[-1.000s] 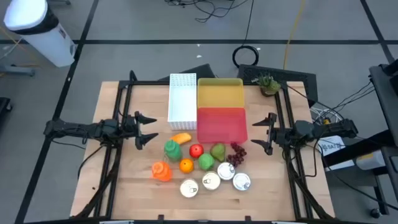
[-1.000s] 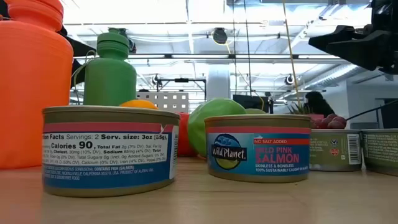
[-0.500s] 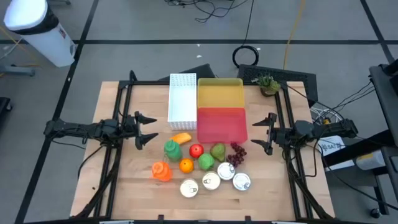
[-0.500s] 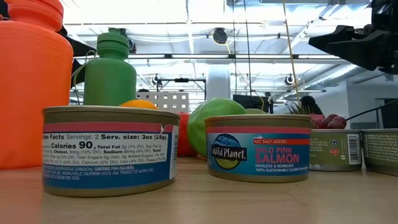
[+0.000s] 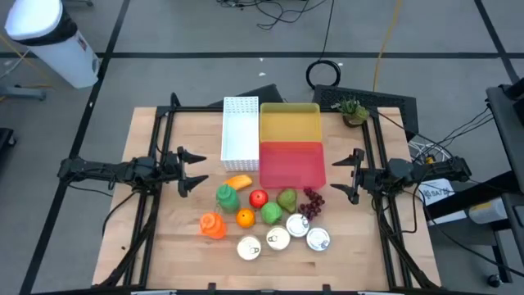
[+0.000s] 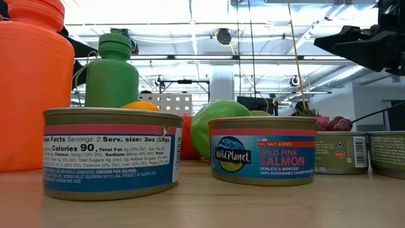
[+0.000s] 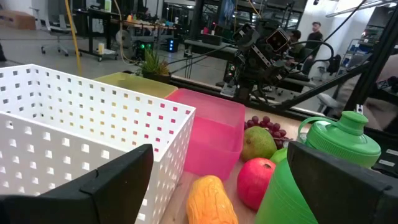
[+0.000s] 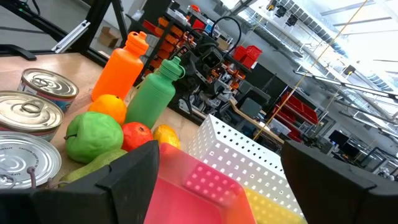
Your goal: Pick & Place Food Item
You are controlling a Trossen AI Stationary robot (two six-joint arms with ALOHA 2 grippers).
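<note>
The food lies in a cluster on the near half of the wooden table (image 5: 164,246). It holds a yellow-orange fruit (image 5: 238,182), a red apple (image 5: 258,197), a pear (image 5: 286,199), grapes (image 5: 312,202), a green apple (image 5: 271,214), an orange (image 5: 245,218) and several cans (image 5: 277,239). A green bottle (image 5: 227,197) and an orange bottle (image 5: 212,225) stand among them. My left gripper (image 5: 190,170) hovers open at the table's left, level, pointing at the cluster. My right gripper (image 5: 350,176) hovers open at the right, facing it. Neither touches anything.
A white perforated basket (image 5: 240,129), with a yellow bin (image 5: 289,123) to its right and a pink bin (image 5: 292,164) in front of the yellow one, stands at the table's far middle. A small potted plant (image 5: 353,110) sits at the far right corner. Bare wood lies along both sides under the arms.
</note>
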